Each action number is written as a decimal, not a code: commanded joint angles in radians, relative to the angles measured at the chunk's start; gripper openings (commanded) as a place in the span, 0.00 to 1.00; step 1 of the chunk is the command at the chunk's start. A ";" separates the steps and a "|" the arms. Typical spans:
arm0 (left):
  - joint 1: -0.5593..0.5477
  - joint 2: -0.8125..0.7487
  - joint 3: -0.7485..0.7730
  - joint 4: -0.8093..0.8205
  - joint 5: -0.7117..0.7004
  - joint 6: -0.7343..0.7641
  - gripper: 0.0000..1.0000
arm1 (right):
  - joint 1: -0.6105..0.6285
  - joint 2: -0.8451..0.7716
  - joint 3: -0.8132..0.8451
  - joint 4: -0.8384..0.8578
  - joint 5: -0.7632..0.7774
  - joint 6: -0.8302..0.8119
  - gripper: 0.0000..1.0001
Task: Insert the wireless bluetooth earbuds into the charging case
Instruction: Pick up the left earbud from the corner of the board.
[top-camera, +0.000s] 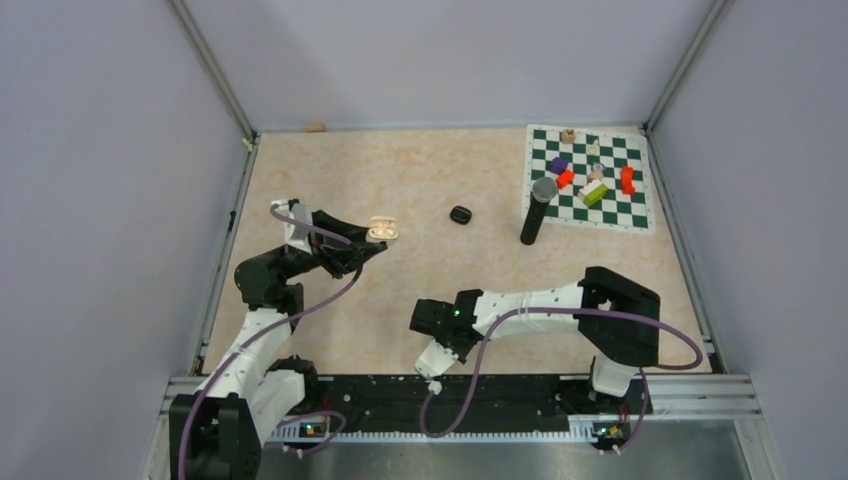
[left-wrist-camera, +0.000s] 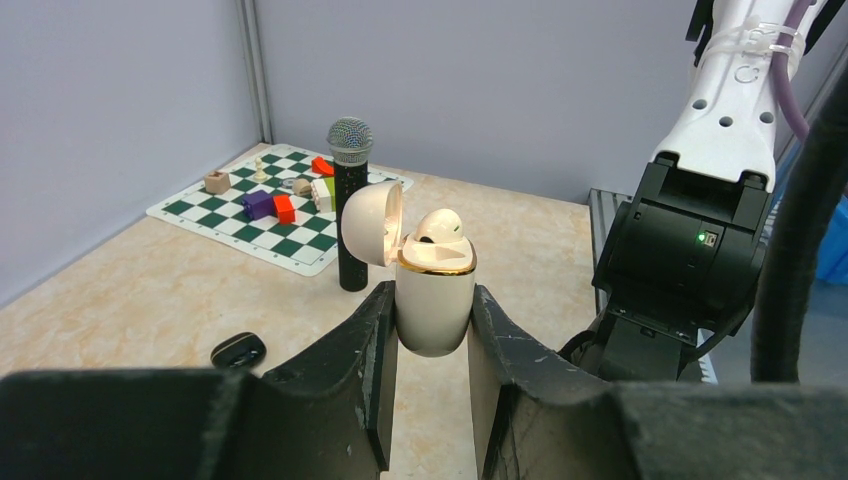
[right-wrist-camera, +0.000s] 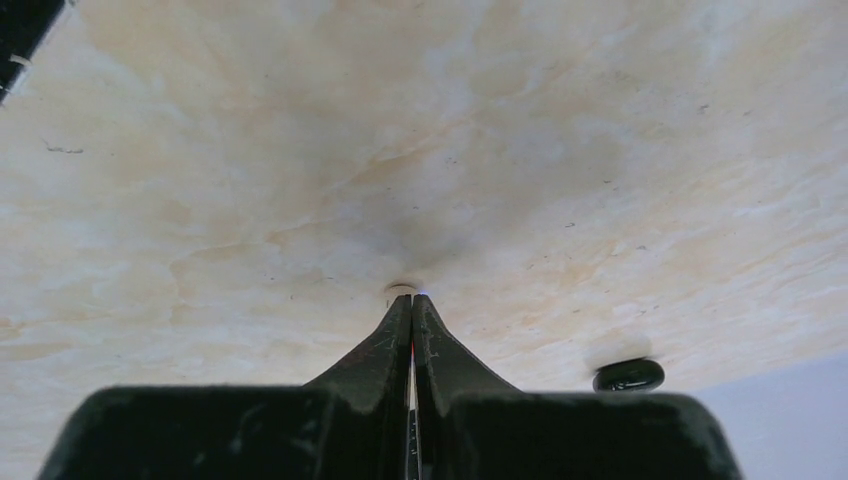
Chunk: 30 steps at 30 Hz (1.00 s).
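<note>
My left end effector (left-wrist-camera: 432, 330) squeezes the open case (left-wrist-camera: 432, 290) upright so a bud fits; my right end effector (right-wrist-camera: 411, 305) pinches shut, maybe on a tiny whitish bud (right-wrist-camera: 401, 290).

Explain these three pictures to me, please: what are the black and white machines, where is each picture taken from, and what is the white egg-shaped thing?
The machines are two robot arms bolted to a table. The overhead view looks down on both. The other views come from cameras on each wrist. The left gripper is shut on a white charging case with its lid open and one whitish earbud seated inside. The right gripper is shut, tips at the tabletop; whether it pinches anything is too small to tell. A small black object, a microphone and a chessboard mat with coloured blocks lie farther off.
</note>
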 joint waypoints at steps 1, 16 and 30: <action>0.003 -0.007 0.001 0.031 -0.020 0.000 0.00 | -0.010 -0.039 0.057 -0.032 -0.029 0.010 0.04; 0.003 -0.010 0.001 0.023 -0.019 0.001 0.00 | -0.010 0.040 0.063 -0.053 0.036 0.039 0.26; 0.003 -0.010 -0.001 0.021 -0.019 0.003 0.00 | -0.005 0.137 0.084 -0.053 0.086 0.050 0.21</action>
